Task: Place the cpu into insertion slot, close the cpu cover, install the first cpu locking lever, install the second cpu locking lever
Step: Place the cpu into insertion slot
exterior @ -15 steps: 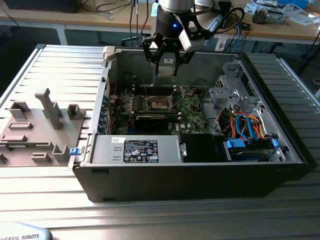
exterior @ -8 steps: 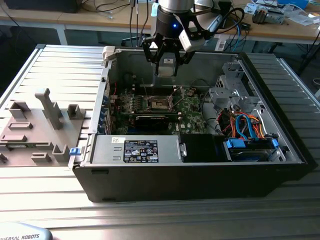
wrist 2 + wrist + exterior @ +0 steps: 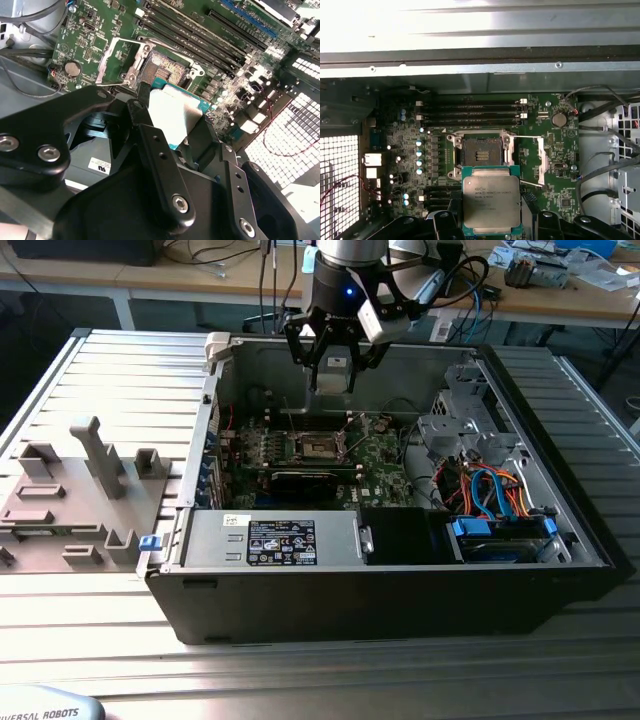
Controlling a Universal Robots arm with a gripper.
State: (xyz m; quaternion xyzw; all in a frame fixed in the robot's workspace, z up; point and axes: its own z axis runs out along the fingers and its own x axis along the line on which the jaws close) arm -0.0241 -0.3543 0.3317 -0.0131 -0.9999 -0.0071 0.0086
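CPU is pinched at its edges between the gripper's 2 fingers, held above the green board, near the socket but apart from it. The first wrist view gives its dull silver top and green rim. The exterior view sets it high inside the open computer case. The socket lies bare, with the cover flipped open beside it.
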